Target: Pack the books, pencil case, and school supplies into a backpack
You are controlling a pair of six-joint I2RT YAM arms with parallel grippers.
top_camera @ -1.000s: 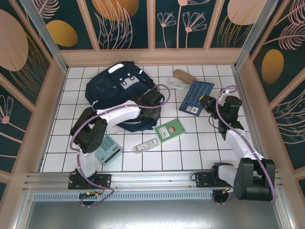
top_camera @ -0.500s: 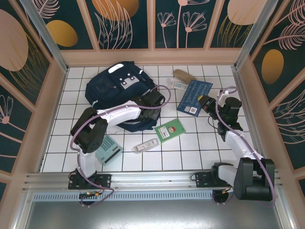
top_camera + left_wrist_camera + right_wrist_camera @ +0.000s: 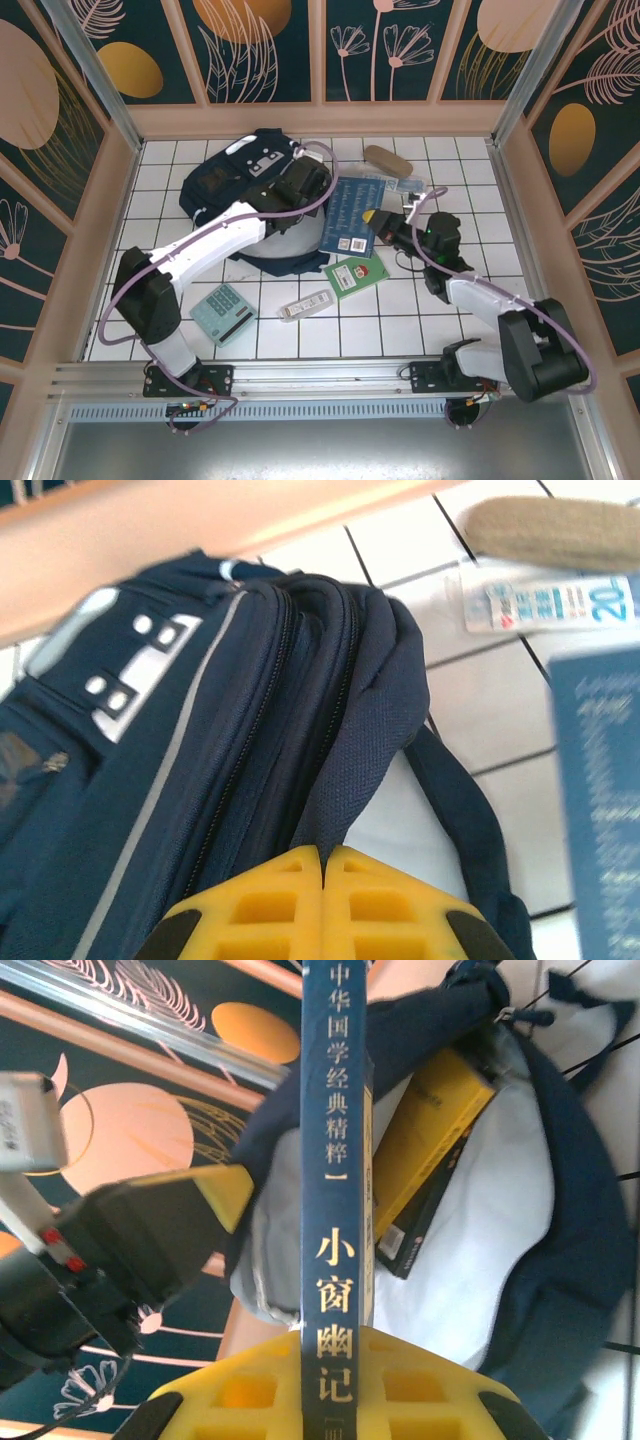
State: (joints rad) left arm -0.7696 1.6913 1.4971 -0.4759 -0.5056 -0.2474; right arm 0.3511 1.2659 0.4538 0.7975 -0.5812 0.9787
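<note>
Book-loading step is under way: the left gripper is pinching a fold of the backpack fabric between pressed-together jaws, holding the mouth up and open. The right gripper is clamping the dark blue book on edge. The opening lies straight ahead of it, w/ a yellow-orange book already inside. Next move probably calls for pushing fwd into the gap, then letting go. Vs. a sec ago — the book is now off the tiled table, and the left jaws have closed and are lifting the bag.
</note>
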